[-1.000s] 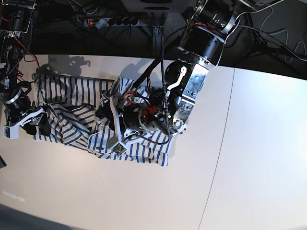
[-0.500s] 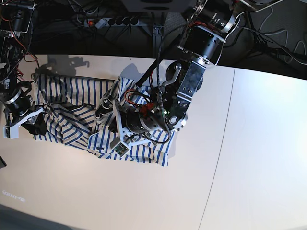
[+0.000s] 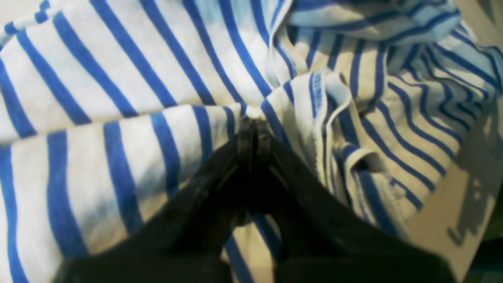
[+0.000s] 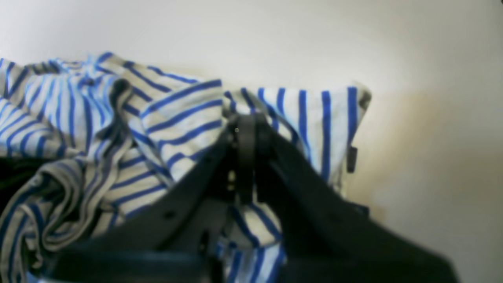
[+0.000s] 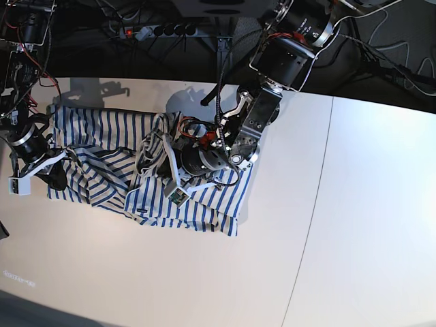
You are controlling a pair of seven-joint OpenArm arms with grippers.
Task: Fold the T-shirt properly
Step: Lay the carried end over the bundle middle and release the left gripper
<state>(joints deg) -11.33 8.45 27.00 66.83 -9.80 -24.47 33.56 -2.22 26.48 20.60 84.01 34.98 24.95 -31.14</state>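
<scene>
Clearly both sets of jaws are pressed together above the cloth, holding nothing. The left gripper [image 3: 253, 120] has its tips closed, empty, above a raised ridge of the T-shirt [image 3: 129, 98], striped fabric showing just above the tips, in the bunched middle of the garment. The right gripper [image 4: 245, 122] is likewise shut and empty, its tips above an edge fold near a corner, with a small dark tag [image 4: 351, 159] just beside it on the hem.

From the base view, the T-shirt [image 5: 102, 129] lies crumpled across the left part of the white table [image 5: 354, 225], wrinkled and partly doubled over itself, nowhere near a flat spread. The right gripper [image 5: 56, 162] sits at the shirt's outer edge; the left gripper [image 5: 151, 158] hovers over the folds near the middle, its arm lying over the cloth.

The step in hand looks like taking hold of the shirt. Once both grippers hold cloth, both arms should rise together so neither pinch tears loose, then draw apart until the cloth hangs taut. The left pinch may then take more than one layer, I cannot tell, so a gentle shake after lifting would help layers separate. Avoid dragging fabric under the left arm's body.
</scene>
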